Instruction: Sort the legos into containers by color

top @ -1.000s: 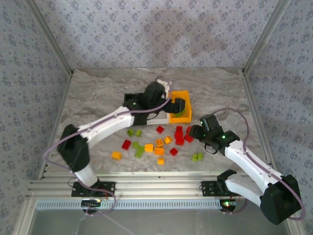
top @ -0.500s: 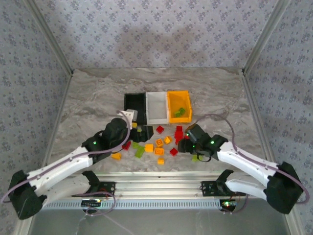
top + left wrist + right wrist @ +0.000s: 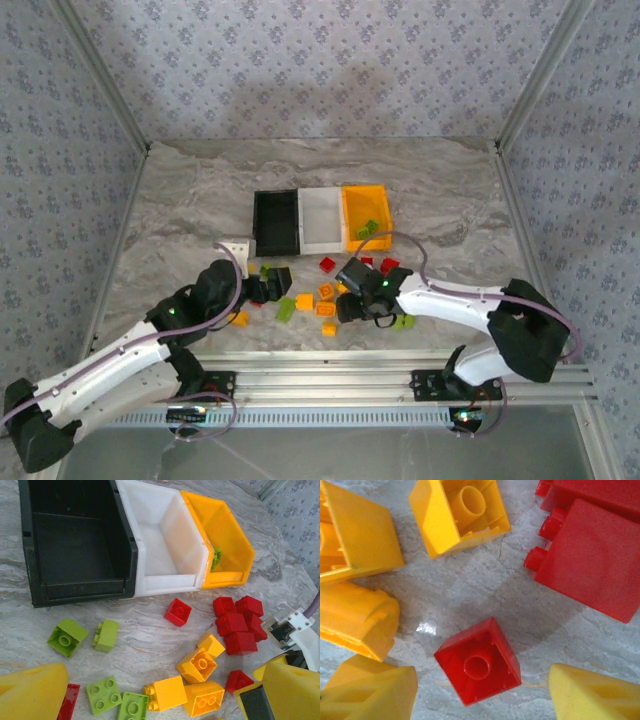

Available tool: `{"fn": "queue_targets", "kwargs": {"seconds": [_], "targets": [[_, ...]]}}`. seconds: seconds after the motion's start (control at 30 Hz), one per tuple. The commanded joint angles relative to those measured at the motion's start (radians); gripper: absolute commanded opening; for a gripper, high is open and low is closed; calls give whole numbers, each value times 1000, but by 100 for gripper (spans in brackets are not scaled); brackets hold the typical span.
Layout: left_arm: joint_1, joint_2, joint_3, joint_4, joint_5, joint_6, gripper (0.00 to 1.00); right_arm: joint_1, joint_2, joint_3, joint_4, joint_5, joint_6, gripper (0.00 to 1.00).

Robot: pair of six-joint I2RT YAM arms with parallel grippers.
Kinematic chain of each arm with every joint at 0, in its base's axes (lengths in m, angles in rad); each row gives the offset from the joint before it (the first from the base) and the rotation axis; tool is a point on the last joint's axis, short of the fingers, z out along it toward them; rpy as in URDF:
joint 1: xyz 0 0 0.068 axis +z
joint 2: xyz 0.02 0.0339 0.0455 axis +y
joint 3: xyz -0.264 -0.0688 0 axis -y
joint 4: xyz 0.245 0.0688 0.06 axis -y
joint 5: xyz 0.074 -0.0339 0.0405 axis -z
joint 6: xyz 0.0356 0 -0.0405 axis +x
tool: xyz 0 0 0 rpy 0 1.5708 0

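Red four-stud lego (image 3: 475, 660): on the table (image 3: 470, 590), between the right gripper (image 3: 484, 677) fingers, untouched; jaws apart, empty. Surrounding bricks (image 3: 457, 512) cut off by the frame.
Left gripper (image 3: 165, 680): spread wide, empty, fingertips cropped; green legos (image 3: 105, 695) and yellow legos (image 3: 197, 665) between them.
Ahead: black bin (image 3: 75, 545), white bin (image 3: 165, 540), orange-yellow bin (image 3: 225, 530); green brick (image 3: 216, 557) inside, half hidden by its wall.

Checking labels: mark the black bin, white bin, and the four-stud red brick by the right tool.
black bin (image 3: 75, 545), left wrist view, bare floor.
white bin (image 3: 157, 555), left wrist view, bare floor.
red brick (image 3: 478, 666), right wrist view, underside tube.
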Motion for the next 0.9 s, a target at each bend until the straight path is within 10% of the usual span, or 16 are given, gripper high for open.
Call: {"fn": "queue_targets", "kwargs": {"seconds": [0.0, 0.53, 0.87], "targets": [[1, -20, -2, -12, -32, -4, 100, 5, 38, 24, -23, 41, -16, 68], [5, -8, -4, -8, -21, -13, 100, 16, 54, 25, 31, 59, -55, 39], [7, -7, 7, -29, -50, -11, 100, -25, -41, 288, -92, 79, -181, 38]]}}
